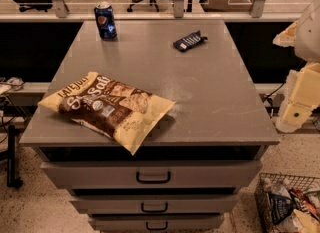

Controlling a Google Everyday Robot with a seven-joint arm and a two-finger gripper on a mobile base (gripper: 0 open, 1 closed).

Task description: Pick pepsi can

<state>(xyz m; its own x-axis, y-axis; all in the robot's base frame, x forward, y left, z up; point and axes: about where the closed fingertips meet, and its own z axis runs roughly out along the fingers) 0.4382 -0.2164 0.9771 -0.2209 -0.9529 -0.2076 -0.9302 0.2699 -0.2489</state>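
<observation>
The pepsi can [105, 21] is a small dark-blue can with a silver top. It stands upright at the far left corner of the grey cabinet top [210, 102]. My cream-coloured arm [300, 94] hangs beside the cabinet's right edge. What shows of my gripper [286, 35] is at the right border of the view, level with the far part of the top. It is well to the right of the can and holds nothing that I can see.
A large yellow-and-brown chip bag [107, 106] lies at the front left of the top. A flat dark-blue snack packet [189, 41] lies at the far middle. Drawers [152, 176] are below the top. A wire basket of packets [290, 204] stands on the floor at the right.
</observation>
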